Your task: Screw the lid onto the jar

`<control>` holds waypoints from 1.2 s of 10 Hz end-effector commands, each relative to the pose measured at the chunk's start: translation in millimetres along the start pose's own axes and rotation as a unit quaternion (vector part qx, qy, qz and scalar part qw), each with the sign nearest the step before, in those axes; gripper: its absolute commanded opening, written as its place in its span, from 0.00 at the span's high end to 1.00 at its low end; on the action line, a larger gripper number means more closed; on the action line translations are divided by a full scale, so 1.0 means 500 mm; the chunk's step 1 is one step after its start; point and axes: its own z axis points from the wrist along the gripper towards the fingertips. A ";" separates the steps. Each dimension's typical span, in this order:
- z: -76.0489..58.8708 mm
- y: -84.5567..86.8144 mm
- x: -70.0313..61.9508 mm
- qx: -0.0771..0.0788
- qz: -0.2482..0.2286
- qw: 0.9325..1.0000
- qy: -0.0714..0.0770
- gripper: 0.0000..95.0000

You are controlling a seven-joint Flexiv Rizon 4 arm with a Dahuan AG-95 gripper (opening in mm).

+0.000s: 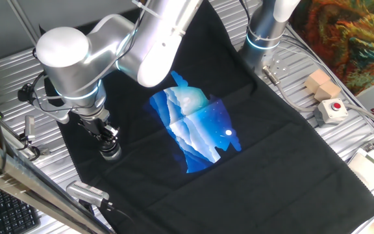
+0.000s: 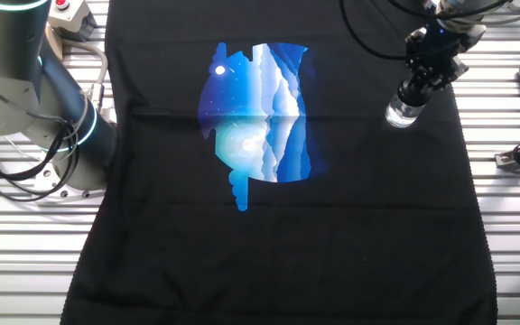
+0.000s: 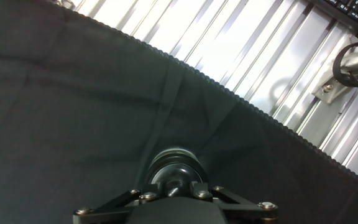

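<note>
Jar [image 2: 403,112] stands upright on the black cloth [image 2: 287,244], directly beneath my gripper [image 2: 420,84], with the lid [image 3: 174,173] seated on top between my fingers, clamped on it (I judge). Its axis runs vertical, in line with my wrist; cloth edge lies toward two o'clock in hand view.

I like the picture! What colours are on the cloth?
Black cloth with a blue-and-white print, clearest in the other fixed view.
</note>
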 end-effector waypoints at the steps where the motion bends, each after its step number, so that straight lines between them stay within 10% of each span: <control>1: 0.001 0.000 0.000 -0.001 -0.001 1.000 -0.001 1.00; 12: 0.001 0.000 0.000 -0.003 0.008 1.000 -0.005 1.00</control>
